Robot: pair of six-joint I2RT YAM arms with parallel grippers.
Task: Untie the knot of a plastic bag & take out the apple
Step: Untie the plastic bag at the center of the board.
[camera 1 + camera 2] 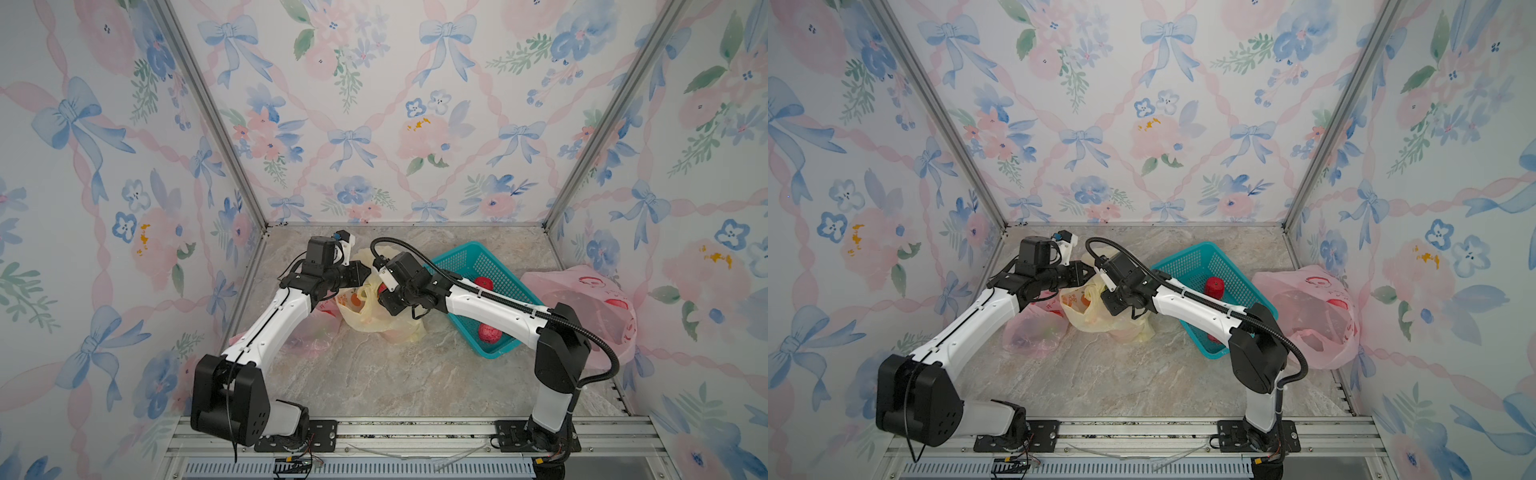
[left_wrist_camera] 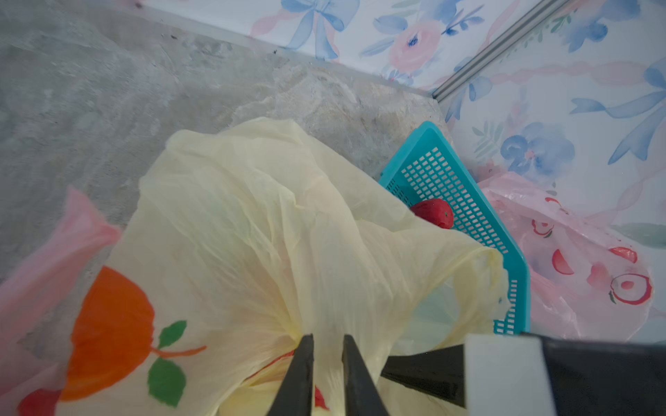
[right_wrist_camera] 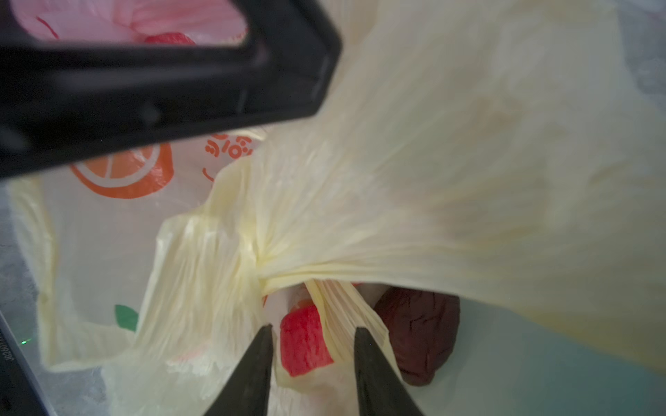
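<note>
Nearest, bare marbled worktop (image 1: pixel 374 386) runs up to a yellow bag (image 1: pixel 374 322) printed with an orange, standing near the middle. At its 8 o'clock, partly under the left arm (image 1: pixel 967 328), lies a clear pink bag (image 1: pixel 1034 332).

The apple (image 3: pixel 302 342) sits inside the yellow bag. Its red skin shows through the mouth in the right wrist view, beside a darker red lump (image 3: pixel 421 335) that I cannot identify. The right pincer (image 3: pixel 311 328) is at the mouth from the 3 o'clock side. Its jaws stand partly apart, straddling the apple and a pleated strand of the bag, and I cannot tell whether they press on either.

The left pincer (image 2: pixel 327 336) is at the bag's 11 o'clock edge, jaws nearly together and pinching the gathered yellow film.

Farther off, at the bag's 3 o'clock, a teal basket (image 1: pixel 494 266) holds one red fruit (image 1: pixel 490 332) at its near end and another at its far end. Beyond the basket, against the wall at 3 o'clock, slumps a second pink bag (image 1: pixel 590 299).
</note>
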